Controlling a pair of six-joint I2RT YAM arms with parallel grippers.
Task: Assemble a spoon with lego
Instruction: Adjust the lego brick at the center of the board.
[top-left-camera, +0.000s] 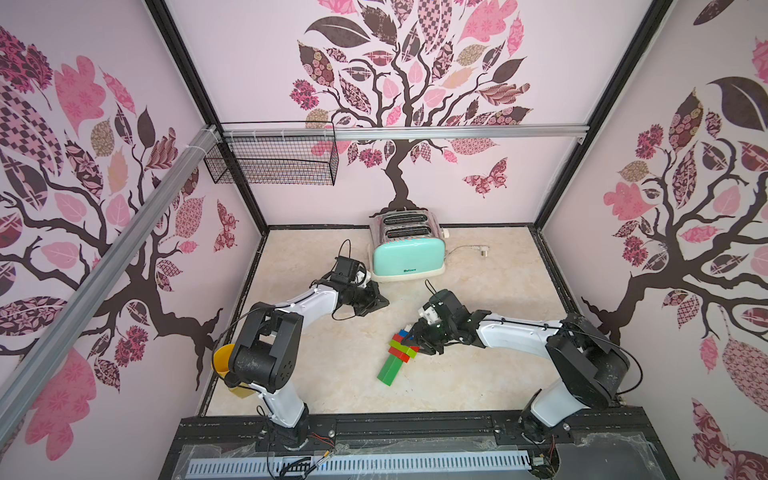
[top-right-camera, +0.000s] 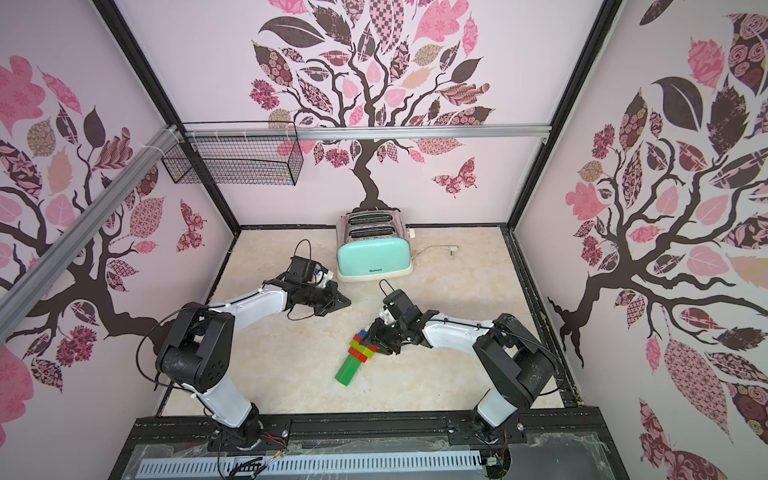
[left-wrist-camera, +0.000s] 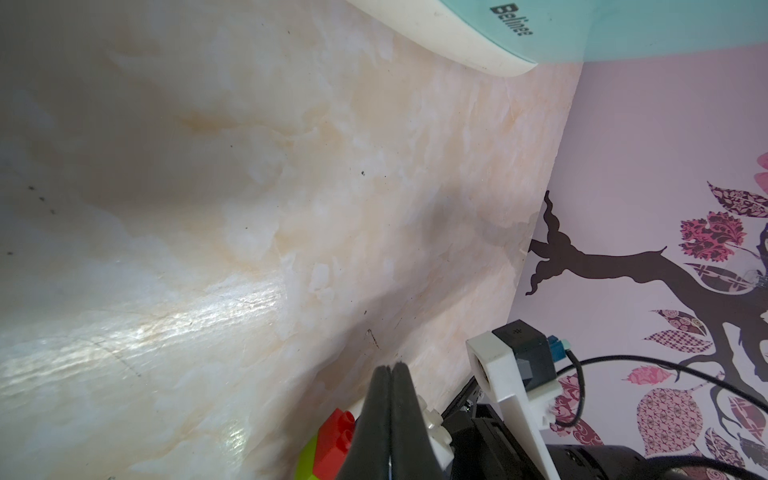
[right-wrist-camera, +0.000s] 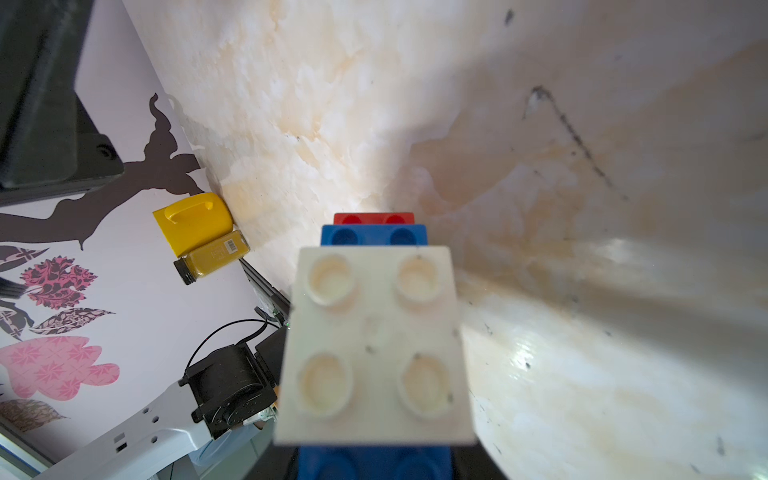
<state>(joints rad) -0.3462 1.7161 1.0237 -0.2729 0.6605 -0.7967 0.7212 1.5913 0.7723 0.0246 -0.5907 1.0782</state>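
The spoon (top-left-camera: 392, 365) (top-right-camera: 348, 366) lies flat mid-table in both top views, its long green handle pointing to the front and its red, lime and blue head toward the back. My right gripper (top-left-camera: 413, 340) (top-right-camera: 372, 340) is around the head's tip end. In the right wrist view a white brick (right-wrist-camera: 374, 345) fills the centre and hides the fingers, with a blue brick (right-wrist-camera: 374, 235) and a red brick (right-wrist-camera: 374, 218) beyond it. My left gripper (top-left-camera: 384, 301) (left-wrist-camera: 390, 368) is shut on nothing, left of the toaster's front and apart from the spoon.
A mint toaster (top-left-camera: 407, 249) stands at the back centre, its plug (top-left-camera: 482, 249) lying to its right. A yellow cup (right-wrist-camera: 193, 220) and a mustard-coloured jar (right-wrist-camera: 214, 257) lie at the table's left edge, behind the left arm's base. A wire basket (top-left-camera: 274, 156) hangs on the back wall.
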